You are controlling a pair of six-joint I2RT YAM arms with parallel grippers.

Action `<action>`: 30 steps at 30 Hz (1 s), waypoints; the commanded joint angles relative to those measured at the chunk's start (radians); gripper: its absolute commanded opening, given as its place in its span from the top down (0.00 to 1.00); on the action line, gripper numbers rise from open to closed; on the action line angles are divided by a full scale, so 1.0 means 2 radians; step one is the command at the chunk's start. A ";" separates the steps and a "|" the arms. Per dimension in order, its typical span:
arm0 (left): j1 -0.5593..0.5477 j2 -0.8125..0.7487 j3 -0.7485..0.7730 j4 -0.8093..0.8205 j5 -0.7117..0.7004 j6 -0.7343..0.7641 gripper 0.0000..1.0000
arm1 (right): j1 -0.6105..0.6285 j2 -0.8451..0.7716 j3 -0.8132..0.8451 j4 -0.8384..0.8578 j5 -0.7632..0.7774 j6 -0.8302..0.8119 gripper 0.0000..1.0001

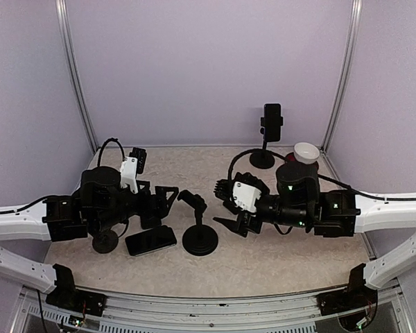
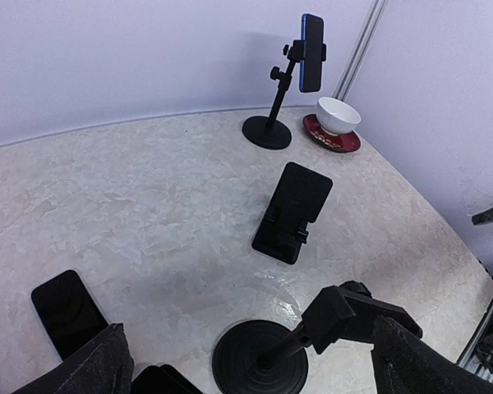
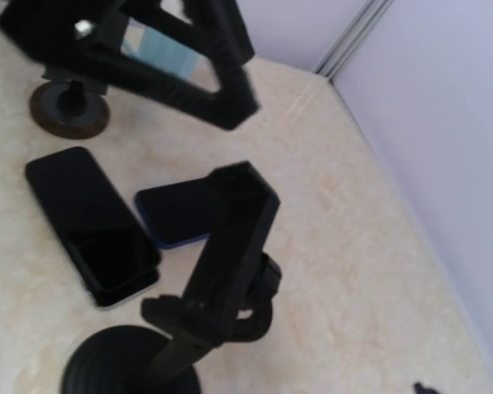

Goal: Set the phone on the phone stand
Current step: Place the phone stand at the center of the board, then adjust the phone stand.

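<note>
The table (image 1: 277, 257) supports all items. The left gripper (image 1: 163, 202) is released, fingers spread wide and grasping nothing, just left of the phone stand (image 1: 200, 236). The right gripper (image 1: 224, 205) is likewise released, empty, on the stand's right. The phone (image 1: 151, 240) lies flat on the table, just beside the stand's round base.

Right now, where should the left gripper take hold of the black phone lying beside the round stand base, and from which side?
Pinch the black phone across its long edges, coming straight down from above with the left gripper. It lies flat, so only its thin edges offer a hold, and the round stand base crowds one short end.
</note>
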 commanded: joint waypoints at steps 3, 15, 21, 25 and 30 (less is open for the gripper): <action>0.034 0.024 0.032 0.036 0.079 0.018 0.01 | 0.017 0.012 -0.070 0.188 0.034 -0.039 0.16; 0.046 0.071 0.053 0.027 0.091 0.013 0.01 | 0.045 0.109 -0.080 0.312 0.102 -0.088 0.20; 0.059 0.080 0.053 0.027 0.101 0.013 0.01 | 0.046 0.130 -0.079 0.324 0.116 -0.090 0.26; 0.064 0.083 0.052 0.026 0.105 0.014 0.01 | 0.046 0.135 -0.078 0.332 0.116 -0.093 0.32; 0.069 0.082 0.048 0.030 0.112 0.012 0.01 | 0.047 0.147 -0.072 0.325 0.109 -0.095 0.36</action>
